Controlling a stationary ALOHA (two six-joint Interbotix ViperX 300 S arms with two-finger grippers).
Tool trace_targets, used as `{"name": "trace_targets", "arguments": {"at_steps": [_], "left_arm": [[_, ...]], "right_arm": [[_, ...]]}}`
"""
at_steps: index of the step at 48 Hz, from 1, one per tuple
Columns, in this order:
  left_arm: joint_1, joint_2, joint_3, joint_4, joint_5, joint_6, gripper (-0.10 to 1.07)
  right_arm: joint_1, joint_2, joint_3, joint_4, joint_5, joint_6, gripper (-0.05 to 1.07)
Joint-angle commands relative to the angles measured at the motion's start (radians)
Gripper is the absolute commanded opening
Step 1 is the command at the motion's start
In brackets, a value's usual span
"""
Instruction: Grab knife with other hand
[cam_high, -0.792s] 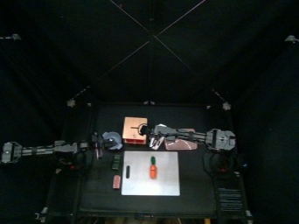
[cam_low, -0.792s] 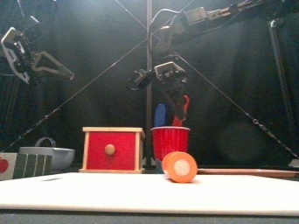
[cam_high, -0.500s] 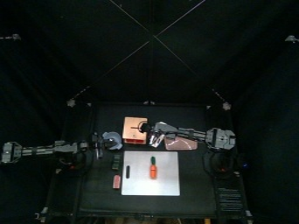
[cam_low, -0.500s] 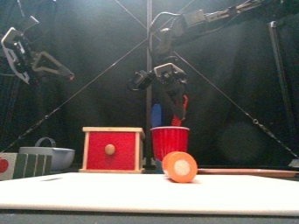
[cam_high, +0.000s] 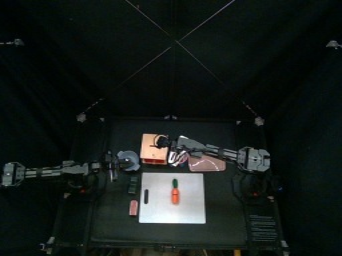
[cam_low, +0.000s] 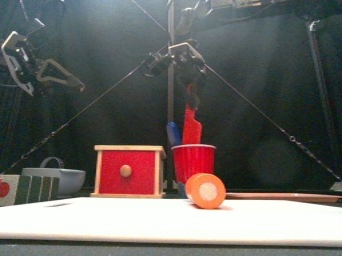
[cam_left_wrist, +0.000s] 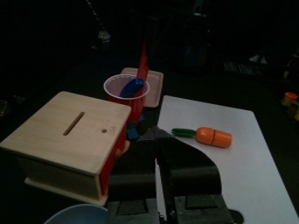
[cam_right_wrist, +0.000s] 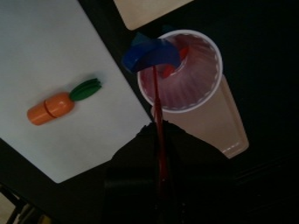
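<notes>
Right tool (cam_low: 185, 66) clamps the top of a red knife (cam_low: 189, 120), lifted partly out of the red cup (cam_low: 195, 161); the blade hangs down with its lower end still inside the cup. A blue utensil (cam_right_wrist: 149, 50) leans on the cup's rim. Left tool (cam_low: 64, 72) hangs at the left, well apart, its jaws nearly closed with nothing between them. A toy carrot (cam_high: 174, 193) lies on the white board (cam_high: 191, 210) on the tabletop. A wooden box (cam_left_wrist: 65, 140) with a red front stands beside the cup.
</notes>
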Motion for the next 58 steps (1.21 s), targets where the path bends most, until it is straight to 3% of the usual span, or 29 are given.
{"name": "trace_targets", "arguments": {"at_steps": [1,15,28,39,48,58], "left_arm": [[0.002,0.000,-0.020,0.000,-0.008,0.002,0.29],[0.002,0.000,-0.026,0.000,-0.015,0.002,0.29],[0.003,0.000,-0.031,-0.002,-0.040,0.000,0.29],[0.002,0.002,-0.051,-0.009,-0.046,-0.006,0.40],[-0.003,0.002,-0.071,-0.017,-0.044,-0.005,0.69],[-0.020,0.003,-0.080,-0.018,-0.044,-0.006,0.98]], "right_arm": [[0.012,-0.074,-0.032,-0.008,0.002,0.005,0.36],[0.069,-0.176,-0.032,-0.052,-0.015,0.035,0.36],[0.144,-0.272,0.057,-0.098,-0.166,0.089,0.36],[0.235,-0.405,0.310,-0.233,-0.420,0.247,0.36],[0.259,-0.494,0.532,-0.250,-0.641,0.374,0.36],[0.270,-0.552,0.782,-0.265,-0.960,0.485,0.36]]}}
